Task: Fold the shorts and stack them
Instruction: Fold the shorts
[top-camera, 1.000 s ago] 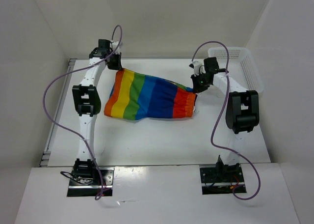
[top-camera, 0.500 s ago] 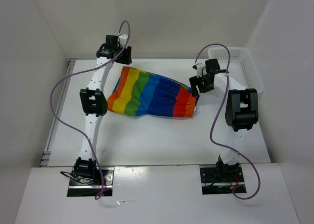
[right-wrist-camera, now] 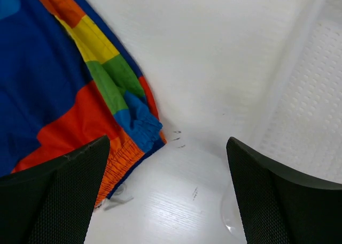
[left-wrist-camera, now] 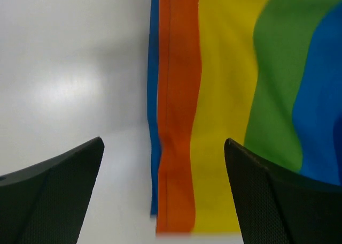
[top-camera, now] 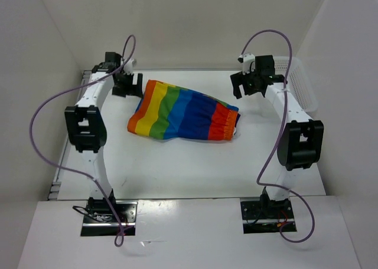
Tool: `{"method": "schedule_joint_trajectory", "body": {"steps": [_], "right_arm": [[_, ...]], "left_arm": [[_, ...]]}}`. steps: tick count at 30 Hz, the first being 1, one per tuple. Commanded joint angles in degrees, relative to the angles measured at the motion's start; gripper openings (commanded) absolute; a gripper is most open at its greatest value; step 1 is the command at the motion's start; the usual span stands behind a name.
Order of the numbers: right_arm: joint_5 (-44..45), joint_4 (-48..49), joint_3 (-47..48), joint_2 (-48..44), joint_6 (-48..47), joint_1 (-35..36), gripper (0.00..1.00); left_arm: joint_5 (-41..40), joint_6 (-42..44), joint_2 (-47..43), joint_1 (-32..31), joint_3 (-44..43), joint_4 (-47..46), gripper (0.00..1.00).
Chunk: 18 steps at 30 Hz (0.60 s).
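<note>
The rainbow-striped shorts [top-camera: 183, 111] lie folded on the white table, hem end to the left and gathered waistband to the right. My left gripper [top-camera: 126, 86] hovers open just off the back-left corner of the shorts. In the left wrist view the orange and yellow stripes of the shorts [left-wrist-camera: 224, 94] pass under my left gripper [left-wrist-camera: 163, 142], which holds nothing. My right gripper [top-camera: 245, 86] stands open above the table behind the waistband corner. In the right wrist view the shorts [right-wrist-camera: 53, 94] lie left of my right gripper [right-wrist-camera: 168, 142], with a bit of white drawstring [right-wrist-camera: 115, 196] poking out.
A white mesh basket [top-camera: 301, 83] stands at the back right corner, close to the right arm; its wall [right-wrist-camera: 315, 94] fills the right side of the right wrist view. White walls enclose the table on three sides.
Both grippers have opened and let go of the shorts, which now lie flat on the table. The left gripper drew back to the left, the right gripper rose up and back.
</note>
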State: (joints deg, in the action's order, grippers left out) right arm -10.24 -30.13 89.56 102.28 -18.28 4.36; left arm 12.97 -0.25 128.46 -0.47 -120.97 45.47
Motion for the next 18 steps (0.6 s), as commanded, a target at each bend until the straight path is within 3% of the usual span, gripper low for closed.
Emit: {"method": "schedule_joint_trajectory", "body": {"steps": [1, 4, 6, 11, 17, 18], "right_arm": [[-2.5, 0.2, -3.9, 1.6, 1.4, 0.6, 0.94], [-5.0, 1.7, -3.5, 6.2, 4.4, 0.6, 0.94], [-5.1, 2.4, -2.0, 9.8, 6.6, 0.6, 0.94], [-4.4, 3.0, 0.4, 13.9, 7.6, 0.6, 0.94], [-0.1, 3.0, -5.8, 13.9, 9.4, 0.6, 0.91], [0.6, 3.5, -7.3, 13.9, 9.4, 0.6, 0.9]], "left_arm": [[1.2, 0.3, -12.7, 0.9, 21.0, 0.2, 1.0], [1.2, 0.3, -15.3, 0.9, 31.9, -1.7, 1.0], [3.1, 0.3, -15.3, 2.1, 34.4, -2.8, 1.0], [7.6, 0.3, -10.0, 4.3, 33.2, -3.5, 1.0], [6.7, 0.3, -5.0, 5.1, 32.0, -3.4, 1.0], [7.4, 0.3, -5.0, 5.1, 32.8, -2.8, 0.91]]}}
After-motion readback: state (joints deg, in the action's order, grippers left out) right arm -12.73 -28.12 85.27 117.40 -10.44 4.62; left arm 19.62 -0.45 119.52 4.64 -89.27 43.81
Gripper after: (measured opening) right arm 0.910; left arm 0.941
